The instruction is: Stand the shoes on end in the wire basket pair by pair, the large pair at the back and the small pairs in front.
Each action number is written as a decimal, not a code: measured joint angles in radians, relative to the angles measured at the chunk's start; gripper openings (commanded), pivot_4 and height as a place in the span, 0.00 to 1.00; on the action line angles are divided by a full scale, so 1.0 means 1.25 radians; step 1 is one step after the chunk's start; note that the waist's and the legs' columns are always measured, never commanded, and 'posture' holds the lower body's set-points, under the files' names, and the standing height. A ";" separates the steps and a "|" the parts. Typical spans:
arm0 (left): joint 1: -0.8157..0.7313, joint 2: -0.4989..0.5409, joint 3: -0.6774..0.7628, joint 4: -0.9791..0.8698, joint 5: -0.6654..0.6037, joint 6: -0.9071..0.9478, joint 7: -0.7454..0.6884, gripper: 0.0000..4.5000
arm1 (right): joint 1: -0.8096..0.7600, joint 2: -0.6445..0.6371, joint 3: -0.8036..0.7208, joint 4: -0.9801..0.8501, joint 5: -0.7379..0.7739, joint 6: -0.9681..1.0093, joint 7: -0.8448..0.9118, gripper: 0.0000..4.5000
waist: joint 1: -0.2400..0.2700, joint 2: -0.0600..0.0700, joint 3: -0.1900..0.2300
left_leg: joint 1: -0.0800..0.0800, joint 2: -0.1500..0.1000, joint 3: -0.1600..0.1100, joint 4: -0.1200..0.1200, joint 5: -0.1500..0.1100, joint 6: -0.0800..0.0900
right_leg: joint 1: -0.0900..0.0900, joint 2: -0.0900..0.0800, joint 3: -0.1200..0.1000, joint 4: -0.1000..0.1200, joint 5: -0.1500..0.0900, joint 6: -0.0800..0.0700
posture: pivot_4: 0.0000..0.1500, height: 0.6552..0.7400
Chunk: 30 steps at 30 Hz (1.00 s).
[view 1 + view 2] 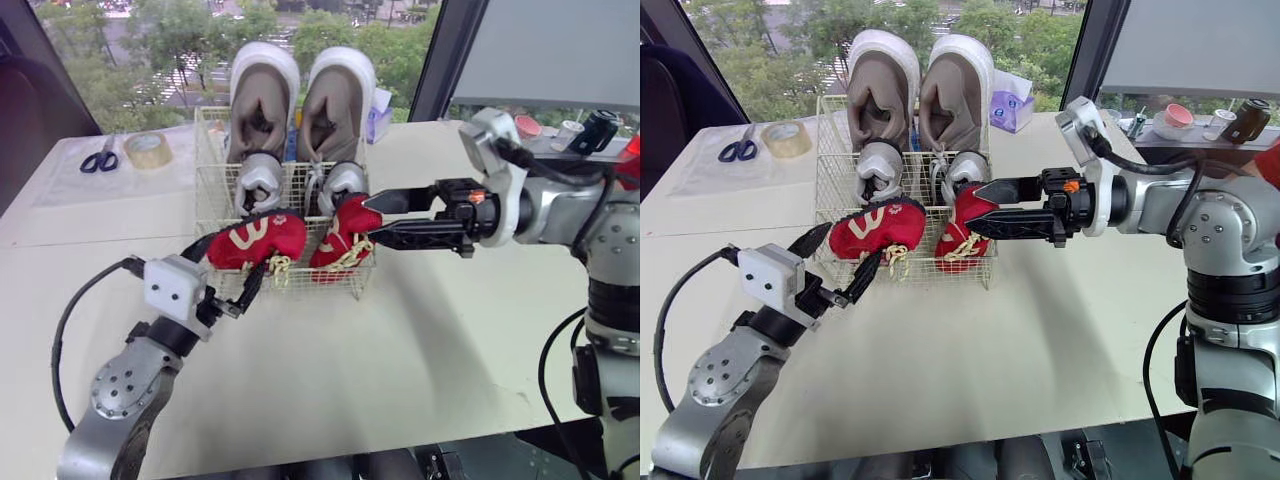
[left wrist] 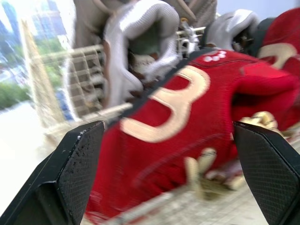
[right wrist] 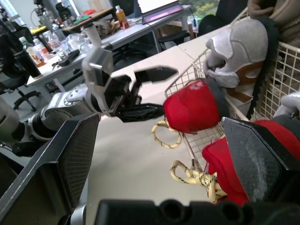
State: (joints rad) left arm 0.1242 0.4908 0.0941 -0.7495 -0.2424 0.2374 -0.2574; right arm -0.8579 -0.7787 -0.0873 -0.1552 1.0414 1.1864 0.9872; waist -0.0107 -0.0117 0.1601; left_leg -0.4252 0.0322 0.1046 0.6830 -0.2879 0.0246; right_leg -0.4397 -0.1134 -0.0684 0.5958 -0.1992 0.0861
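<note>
Righting the 2 red shoes at the front of the basket [image 1: 213,190]
The left red shoe [image 1: 262,240] lies tilted across the front rim between the spread fingers of the left gripper [image 1: 228,268]. Grip mid-body, then tip it upright. The right gripper [image 1: 371,221], likewise released, flanks the other red shoe [image 1: 340,236].

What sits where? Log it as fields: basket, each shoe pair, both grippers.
basket: white wire basket on pale table
back: large taupe shoes, white soles, on end
middle: small grey shoes, upright
front: left red fabric shoe leaning sideways; right red fabric shoe also tilted
left gripper: open, straddling left red fabric shoe
right gripper: open, tips at right red fabric shoe
</note>
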 measured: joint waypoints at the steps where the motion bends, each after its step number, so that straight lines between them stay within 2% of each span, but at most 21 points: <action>1: 0.000 0.002 0.004 0.002 0.013 -0.016 -0.005 0.98 | 0.003 0.000 -0.001 -0.001 0.000 0.000 -0.003 1.00 | 0.000 0.000 0.000 | 0.000 0.000 0.000 0.000 0.000 0.000 | 0.000 0.000 0.000 0.000 0.000 0.000 | 1.00 1.00; 8: 0.002 0.051 0.030 0.003 0.079 -0.080 -0.069 0.98 | 0.013 0.012 -0.009 -0.007 0.002 -0.002 -0.022 1.00 | 0.000 0.000 0.000 | 0.000 0.000 0.000 0.000 0.000 0.000 | 0.000 -0.001 0.000 0.000 0.000 0.000 | 1.00 1.00; 19: -0.076 0.014 -0.032 0.024 0.101 -0.024 -0.085 0.98 | 0.049 0.030 -0.039 -0.038 0.020 -0.004 -0.071 1.00 | 0.001 0.000 0.000 | 0.000 0.000 0.000 0.000 0.000 0.000 | 0.000 0.000 0.000 0.000 0.000 0.000 | 1.00 1.00; 22: -0.104 0.010 -0.050 0.040 0.118 -0.022 -0.087 0.79 | 0.060 0.034 -0.049 -0.048 0.031 -0.004 -0.087 1.00 | 0.001 0.000 0.000 | 0.000 0.000 0.000 0.000 0.000 0.000 | 0.000 0.000 0.000 0.000 0.000 0.000 | 1.00 1.00; 29: -0.108 -0.021 -0.062 0.050 0.133 -0.025 -0.084 0.04 | 0.066 0.035 -0.064 -0.062 0.044 -0.004 -0.103 1.00 | 0.000 0.000 0.000 | 0.000 0.000 0.000 0.000 0.000 0.000 | 0.000 0.000 0.000 0.000 0.000 0.000 | 1.00 1.00; 30: -0.102 -0.027 -0.058 0.046 0.132 -0.025 -0.080 0.01 | 0.068 0.034 -0.065 -0.062 0.047 -0.004 -0.103 1.00 | 0.000 0.000 0.000 | 0.000 0.000 0.000 0.000 0.000 0.000 | 0.000 0.000 0.000 0.000 0.000 0.000 | 1.00 1.00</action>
State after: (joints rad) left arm -0.0031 0.4575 0.0210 -0.6917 -0.0771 0.2063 -0.3576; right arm -0.7731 -0.7358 -0.1685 -0.2329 1.0999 1.1813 0.8579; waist -0.0102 -0.0115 0.1602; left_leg -0.4251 0.0323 0.1048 0.6830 -0.2877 0.0249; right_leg -0.4392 -0.1135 -0.0685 0.5964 -0.1989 0.0865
